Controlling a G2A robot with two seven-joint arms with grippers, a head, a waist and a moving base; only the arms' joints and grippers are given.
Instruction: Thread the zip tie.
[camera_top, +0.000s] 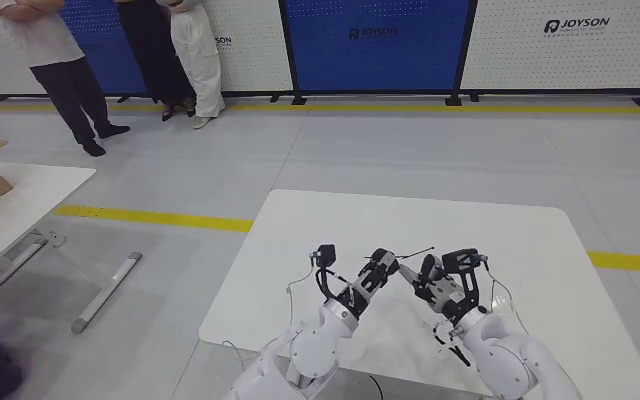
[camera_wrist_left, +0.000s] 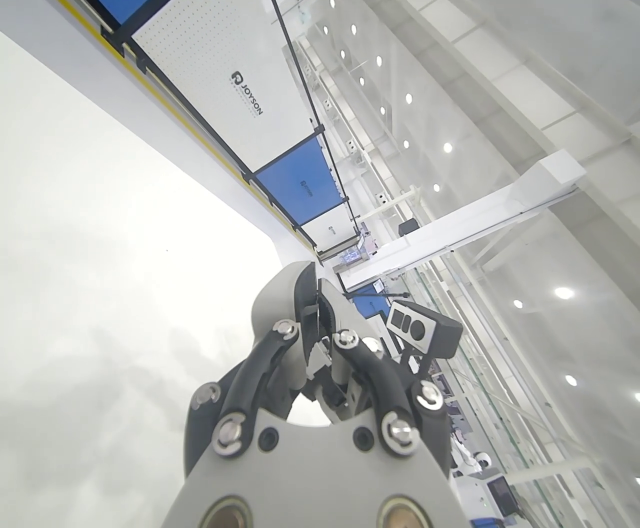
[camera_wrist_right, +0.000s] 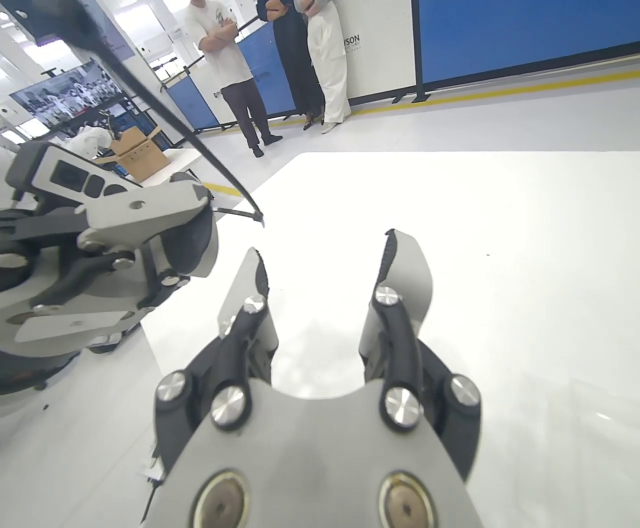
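Observation:
A thin black zip tie (camera_top: 415, 253) sticks out from my left gripper (camera_top: 383, 267), which is shut on one end of it above the white table (camera_top: 480, 220). In the right wrist view the zip tie (camera_wrist_right: 165, 107) runs as a long black strip down to a bend just beyond my right gripper's fingertips, and a thinner stretch leads back to the left gripper (camera_wrist_right: 197, 235). My right gripper (camera_wrist_right: 325, 245) is open, close beside the left one, with nothing between its fingers. In the left wrist view the left gripper (camera_wrist_left: 318, 292) has its pads pressed together.
Both grippers hang over the middle of the table. The far part of the tabletop is bare. A second white table (camera_top: 30, 200) stands off to the left across the floor.

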